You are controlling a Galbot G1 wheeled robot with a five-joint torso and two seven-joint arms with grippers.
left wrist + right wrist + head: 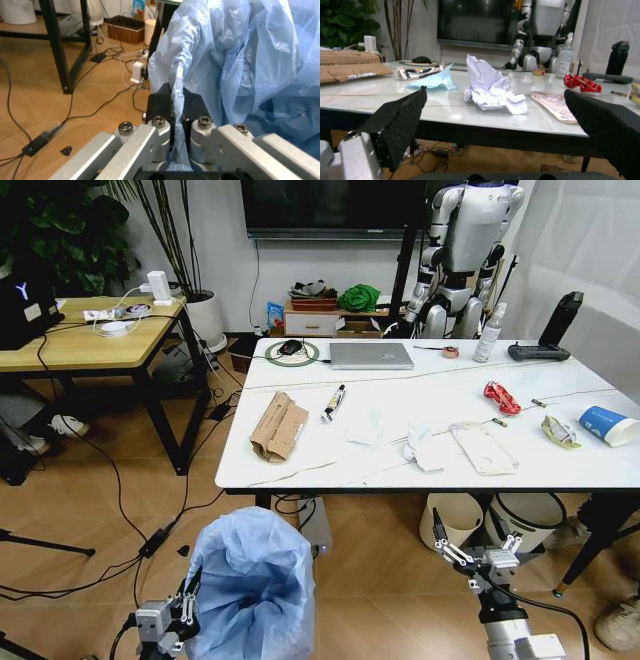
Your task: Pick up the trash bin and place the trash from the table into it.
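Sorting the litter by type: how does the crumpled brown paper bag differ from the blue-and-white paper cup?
The brown paper bag is flattened and creased; the paper cup keeps its round shape and lies on its side. The bag is plain brown and lies near the table's left end; the cup is blue and white, at the far right edge. Both rest loose on the tabletop, untouched.

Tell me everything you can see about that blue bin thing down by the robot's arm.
The trash bin stands in front of the table, on the robot's left, its body hidden under a crinkly, translucent light-blue plastic bag that bunches up into a rounded, puffy top. The left gripper is shut on a twisted fold of that bag at the bin's side. No trash shows inside it. The wooden floor lies around it.
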